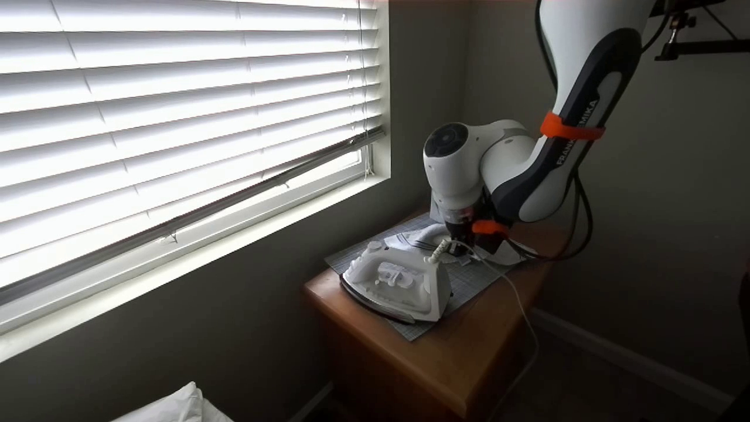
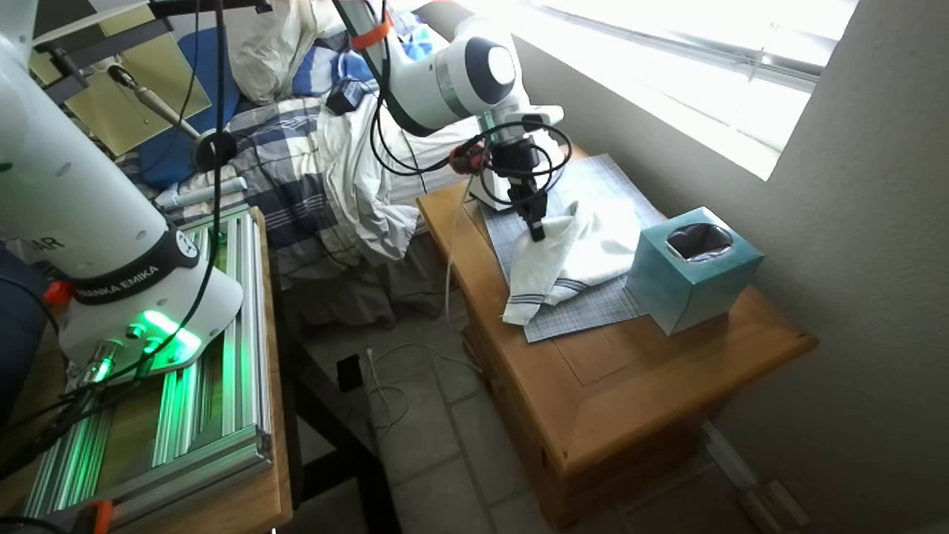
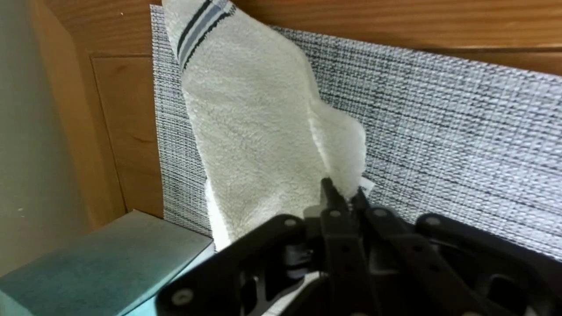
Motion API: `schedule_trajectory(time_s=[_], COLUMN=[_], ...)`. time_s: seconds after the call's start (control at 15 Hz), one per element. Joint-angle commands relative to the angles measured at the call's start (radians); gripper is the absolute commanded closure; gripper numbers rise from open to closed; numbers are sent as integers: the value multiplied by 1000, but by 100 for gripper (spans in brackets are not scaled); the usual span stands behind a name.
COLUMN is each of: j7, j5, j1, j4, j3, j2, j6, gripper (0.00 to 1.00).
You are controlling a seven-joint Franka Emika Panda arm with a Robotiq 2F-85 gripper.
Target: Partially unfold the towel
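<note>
In an exterior view: gripper angled down, fingertips on a rumpled, pale towel. Dark stripes show at two places near the towel's hem; one striped corner reaches past the grey woven mat onto bare wood of the table. Teal tissue box upright, just beside the towel; contact between the two cannot be told. Plaid bedding lies beyond the table. Green light on the robot base, metal rails beside it.

Both exterior views overlooking the table, wrist view close, facing down
</note>
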Motion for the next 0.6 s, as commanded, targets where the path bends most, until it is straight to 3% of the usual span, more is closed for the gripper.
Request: schedule_trajectory(time_s=[0.0, 0.27, 0.4, 0.53], j7=[-154, -373, -469, -619], j5=[17, 124, 140, 259], j1=[-99, -195, -312, -376], j4=[-87, -139, -159, -181], j3=[71, 155, 263, 331], j2=[-74, -93, -105, -110], j6=[126, 201, 220, 231], gripper=[99, 99, 99, 99])
